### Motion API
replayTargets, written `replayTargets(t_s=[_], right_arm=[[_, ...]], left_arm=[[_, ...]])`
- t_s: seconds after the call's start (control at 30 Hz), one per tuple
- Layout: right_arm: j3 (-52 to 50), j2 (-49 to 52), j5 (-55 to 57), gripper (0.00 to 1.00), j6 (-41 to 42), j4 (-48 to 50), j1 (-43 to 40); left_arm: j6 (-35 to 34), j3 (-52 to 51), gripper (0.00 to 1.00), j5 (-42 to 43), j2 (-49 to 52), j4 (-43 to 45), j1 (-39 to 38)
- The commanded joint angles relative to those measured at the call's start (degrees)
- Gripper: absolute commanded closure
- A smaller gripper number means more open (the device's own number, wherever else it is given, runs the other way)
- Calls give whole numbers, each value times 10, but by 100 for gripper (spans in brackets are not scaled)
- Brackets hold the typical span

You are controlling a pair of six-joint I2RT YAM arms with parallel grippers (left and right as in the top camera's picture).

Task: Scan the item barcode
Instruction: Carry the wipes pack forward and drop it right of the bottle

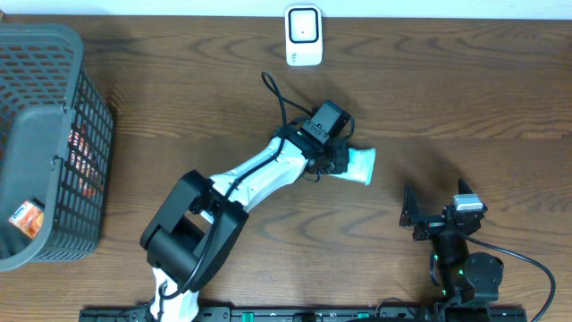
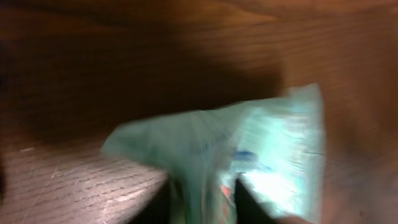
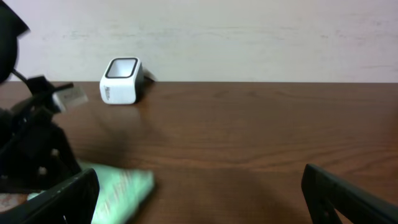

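The packet [image 1: 362, 166] is pale green and is held just above the table [image 1: 465, 98], near the middle, a bit below the scanner [image 1: 304, 36]. The left gripper [image 1: 340, 161] is right at its left end and hides that end from above. The left wrist view is very blurry. There the packet [image 2: 273, 155] fills about a third of the picture, and two dark fingers [image 2: 252, 202] show at the bottom with the packet between them. The jaws are holding it. No words or bars on the packet can be read.

The right gripper [image 1: 435, 201] is low on the right, well apart from the packet. Its jaws stand wide open and hold nothing. In its own view the two fingers [image 3: 348, 193] are cut off at the bottom corners. The packet [image 3: 121, 190] is half hidden there behind the left finger.

The basket [image 1: 45, 54] on the left is cut off by the edge. Something orange [image 1: 27, 217] sits inside, too small to make out.
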Motion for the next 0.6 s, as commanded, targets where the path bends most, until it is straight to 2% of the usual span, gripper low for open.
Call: replayTargets(t_s=[0.0, 0.03, 0.07, 0.33, 0.43, 0.57], right_arm=[[-1, -1, 3, 1, 6, -2, -2], [-1, -1, 2, 1, 6, -2, -2], [-1, -1, 2, 1, 6, -2, -2], [-1, -1, 2, 1, 6, -2, -2], [-1, -1, 2, 1, 6, -2, -2], [-1, -1, 3, 1, 6, -2, -2]], left_arm=[[23, 9, 25, -7, -30, 0, 3], [32, 12, 11, -7, -39, -1, 3], [43, 16, 2, -7, -52, -2, 3], [125, 71, 2, -14, -219, -55, 19], [135, 74, 2, -89, -302, -79, 50], [143, 74, 2, -238, -388, -145, 124]])
